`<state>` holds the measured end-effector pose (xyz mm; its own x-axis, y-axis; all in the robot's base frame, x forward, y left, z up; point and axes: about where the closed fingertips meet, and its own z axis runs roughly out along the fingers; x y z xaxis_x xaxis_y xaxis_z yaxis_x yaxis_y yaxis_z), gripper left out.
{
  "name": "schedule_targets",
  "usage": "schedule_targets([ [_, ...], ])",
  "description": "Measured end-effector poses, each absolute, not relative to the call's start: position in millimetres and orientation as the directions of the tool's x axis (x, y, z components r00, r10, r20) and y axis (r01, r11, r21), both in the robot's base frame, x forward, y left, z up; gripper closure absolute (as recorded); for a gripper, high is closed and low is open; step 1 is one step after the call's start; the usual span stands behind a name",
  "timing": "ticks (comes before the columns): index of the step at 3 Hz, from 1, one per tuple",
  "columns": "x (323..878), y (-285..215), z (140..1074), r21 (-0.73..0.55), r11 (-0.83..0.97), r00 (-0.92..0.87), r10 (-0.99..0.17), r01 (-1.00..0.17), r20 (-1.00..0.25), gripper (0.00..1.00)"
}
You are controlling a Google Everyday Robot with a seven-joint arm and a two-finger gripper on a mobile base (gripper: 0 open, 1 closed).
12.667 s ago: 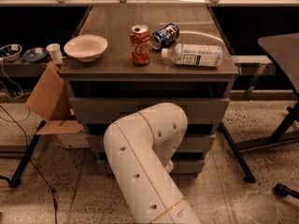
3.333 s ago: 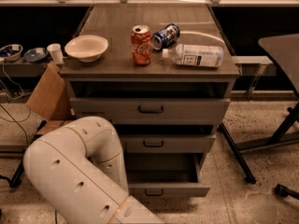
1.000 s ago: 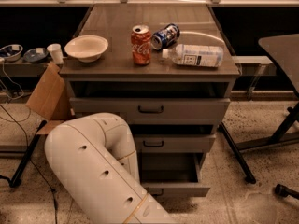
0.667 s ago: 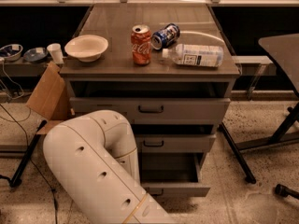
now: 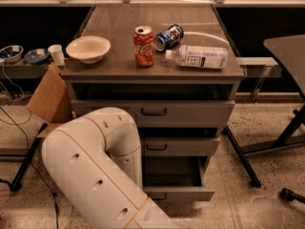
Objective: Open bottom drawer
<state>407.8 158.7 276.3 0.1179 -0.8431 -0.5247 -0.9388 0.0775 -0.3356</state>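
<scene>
The bottom drawer (image 5: 187,192) of the grey cabinet stands pulled out, its plain grey inside showing above the short front. Its small dark handle (image 5: 158,196) peeks out beside my arm. My white arm (image 5: 90,166) bends across the lower left of the camera view, in front of the cabinet's left side. My gripper is not in view; it lies behind the arm or below the picture's edge.
The middle drawer (image 5: 183,146) and top drawer (image 5: 190,112) sit above. On the cabinet top are a bowl (image 5: 88,48), a Coke can (image 5: 144,46), a blue can (image 5: 168,36) and a lying water bottle (image 5: 200,57). A cardboard box (image 5: 50,97) leans at the left; table legs (image 5: 240,156) stand at the right.
The bottom drawer, shut and partly hidden behind the arm 12.7 s ago, has stood pulled out since 3.3 s ago. My arm has swung left and then shifted slightly right.
</scene>
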Motion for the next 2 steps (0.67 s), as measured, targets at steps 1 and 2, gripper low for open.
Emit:
schedule_targets([
  [1,443.2,154.5,264.5,-0.330,0.096,0.088,-0.862,-0.939,-0.500,0.00],
  [2,480.5,147.2,245.1,-0.287,0.129,0.019,-0.887,-0.949,-0.462,0.00],
])
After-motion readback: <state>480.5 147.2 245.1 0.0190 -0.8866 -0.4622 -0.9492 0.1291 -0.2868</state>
